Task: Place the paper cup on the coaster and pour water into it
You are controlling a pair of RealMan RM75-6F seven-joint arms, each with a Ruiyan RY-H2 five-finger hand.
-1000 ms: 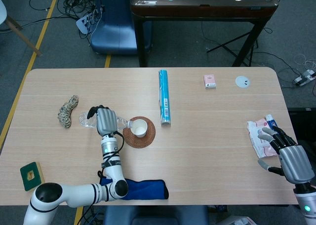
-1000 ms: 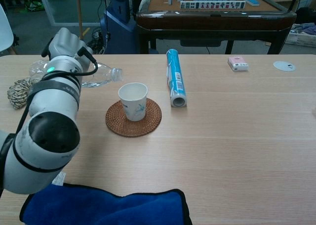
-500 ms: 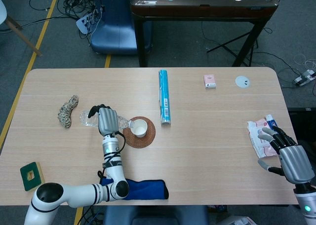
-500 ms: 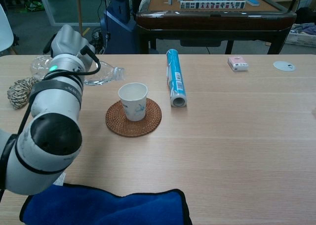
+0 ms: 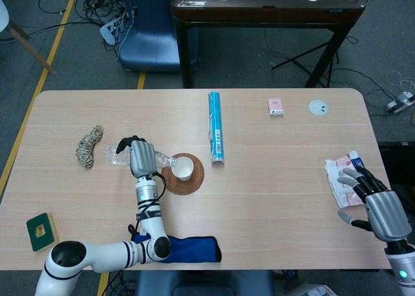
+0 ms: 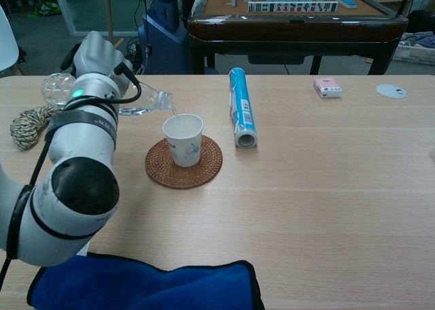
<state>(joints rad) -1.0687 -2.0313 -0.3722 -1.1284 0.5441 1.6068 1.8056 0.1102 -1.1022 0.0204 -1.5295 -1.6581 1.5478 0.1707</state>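
Since a second ago the left hand (image 6: 97,55) has been tipping the water bottle (image 6: 139,101) further, and its mouth is now sitting just above the paper cup (image 6: 183,139), a thin stream falling in. Nearest, a blue cloth (image 6: 149,286) is lying at the surface's (image 6: 326,201) six o'clock edge. The cup is standing upright on the woven coaster (image 6: 183,164). The left fingers are wrapping the bottle. At four o'clock the right hand (image 5: 379,202) is resting with fingers spread, holding nothing. A blue tube (image 6: 240,106) is lying at the cup's two o'clock
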